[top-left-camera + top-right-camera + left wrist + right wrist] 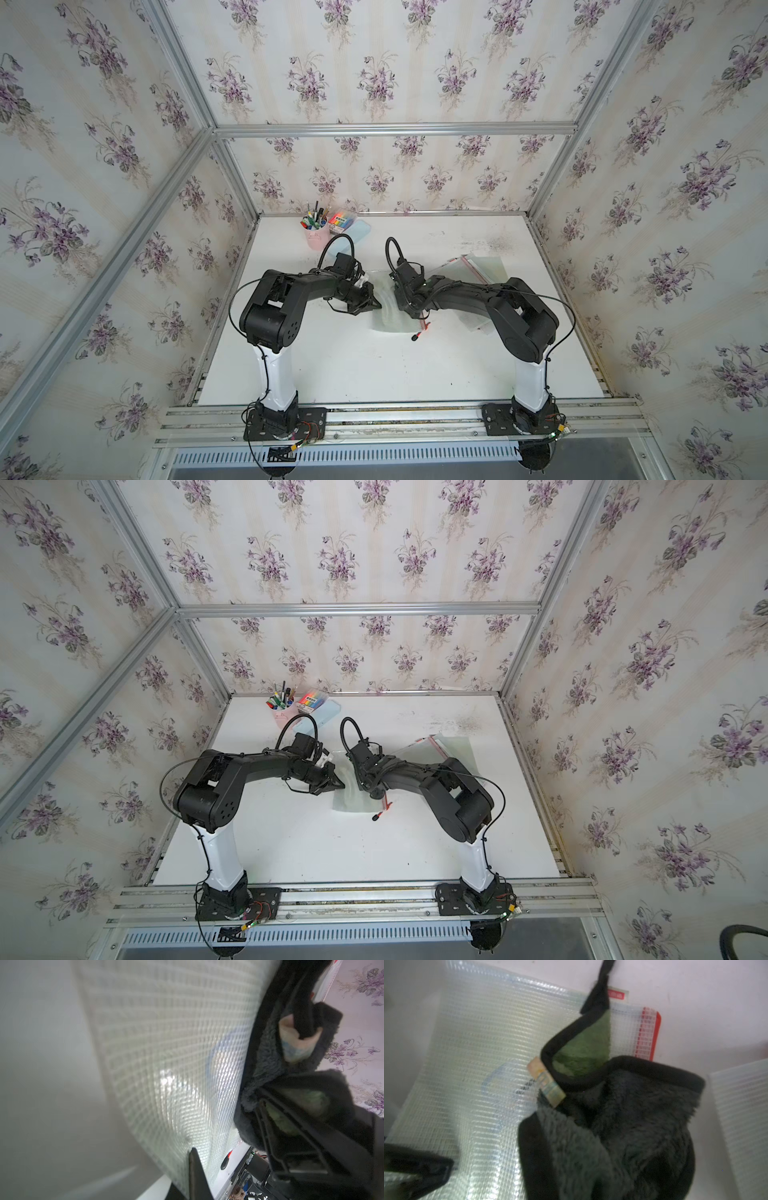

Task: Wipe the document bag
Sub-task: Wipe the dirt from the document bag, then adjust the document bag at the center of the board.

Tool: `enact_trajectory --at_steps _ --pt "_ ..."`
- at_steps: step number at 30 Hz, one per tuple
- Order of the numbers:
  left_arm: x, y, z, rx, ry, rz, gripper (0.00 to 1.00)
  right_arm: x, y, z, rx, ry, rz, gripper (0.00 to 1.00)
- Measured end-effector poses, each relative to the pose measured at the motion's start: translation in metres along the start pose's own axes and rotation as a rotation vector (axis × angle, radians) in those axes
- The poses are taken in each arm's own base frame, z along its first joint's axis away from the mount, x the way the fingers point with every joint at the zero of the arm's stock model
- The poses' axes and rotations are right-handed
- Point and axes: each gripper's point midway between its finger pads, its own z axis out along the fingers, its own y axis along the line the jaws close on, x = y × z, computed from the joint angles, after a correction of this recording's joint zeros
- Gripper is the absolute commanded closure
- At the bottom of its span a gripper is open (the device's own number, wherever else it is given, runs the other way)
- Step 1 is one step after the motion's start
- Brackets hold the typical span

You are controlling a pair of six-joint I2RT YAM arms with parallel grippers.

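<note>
The document bag (390,318) (353,802), clear mesh-grid plastic with a red zip edge, lies mid-table between both arms. My left gripper (376,305) (192,1159) is shut on its left edge, one dark finger (197,1174) above the plastic, and the sheet (166,1064) bows upward from there. My right gripper (406,309) is part open on a fluffy dark grey cloth (612,1126) (268,1053) with a green face and black trim. That cloth rests on the bag (467,1084) near the red edge (648,1034) and hides the right fingers.
A pink pen cup (314,235), a marker box (341,219) and a pale blue case (358,230) stand at the back left. More mesh bags (482,266) are stacked under the right arm. A black zip pull (414,338) lies at the bag's near corner.
</note>
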Motion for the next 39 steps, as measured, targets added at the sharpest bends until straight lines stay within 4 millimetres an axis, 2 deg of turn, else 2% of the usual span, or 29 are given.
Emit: enact_trajectory --at_steps 3,4,5,7,9,10,11,13,15,18,20,23,25,29,31,37,39 --pt "0.000 0.000 0.000 0.005 -0.005 -0.001 1.00 -0.004 -0.017 -0.017 0.016 0.006 0.020 0.74" --pt "0.000 0.000 0.000 0.008 -0.007 -0.007 1.00 -0.009 -0.009 -0.025 -0.015 -0.007 0.014 0.74" --pt "0.000 0.000 0.000 0.008 -0.008 -0.012 1.00 -0.011 0.006 -0.033 -0.055 -0.022 -0.004 0.74" --pt "0.000 -0.001 0.000 0.010 -0.009 -0.018 1.00 -0.005 0.053 -0.048 -0.182 -0.040 -0.067 0.74" --pt "0.000 -0.001 0.001 0.012 -0.010 -0.028 1.00 0.015 0.093 -0.055 -0.288 -0.020 -0.130 0.74" --pt "-0.001 -0.001 0.001 0.012 -0.010 -0.029 1.00 0.031 0.107 -0.054 -0.327 0.008 -0.157 0.74" --pt "-0.001 -0.001 0.001 0.012 -0.010 -0.031 1.00 0.043 0.112 -0.052 -0.344 0.036 -0.163 0.74" --pt "-0.001 -0.001 0.001 0.014 -0.010 -0.032 1.00 0.059 0.095 -0.039 -0.320 0.085 -0.122 0.74" --pt "-0.001 -0.002 0.000 0.013 -0.012 -0.029 1.00 0.062 0.076 -0.037 -0.317 0.085 -0.061 0.74" --pt "-0.001 -0.002 0.000 0.006 -0.017 -0.024 1.00 0.068 0.023 -0.042 -0.232 0.094 0.032 0.74" --pt "-0.001 -0.001 -0.001 -0.002 -0.016 -0.020 1.00 0.066 0.003 -0.043 -0.181 0.080 0.069 0.74" --pt "-0.001 0.001 -0.006 -0.040 -0.024 -0.013 1.00 0.060 0.002 -0.046 -0.177 0.081 0.075 0.74" --pt "0.000 0.001 -0.015 -0.079 -0.031 0.000 1.00 0.048 0.005 -0.049 -0.177 0.062 0.079 0.74" --pt "-0.003 -0.013 -0.055 -0.178 -0.090 0.083 1.00 0.013 0.000 -0.056 -0.172 -0.013 0.117 0.74" --pt "-0.007 -0.021 -0.088 -0.251 -0.141 0.136 1.00 0.000 -0.009 -0.058 -0.160 -0.038 0.135 0.74" --pt "-0.010 -0.017 -0.196 -0.607 -0.274 0.243 1.00 -0.017 -0.034 -0.056 -0.121 -0.065 0.178 0.73" --pt "-0.005 -0.018 -0.223 -0.708 -0.277 0.269 1.00 -0.018 -0.038 -0.055 -0.114 -0.067 0.179 0.73"
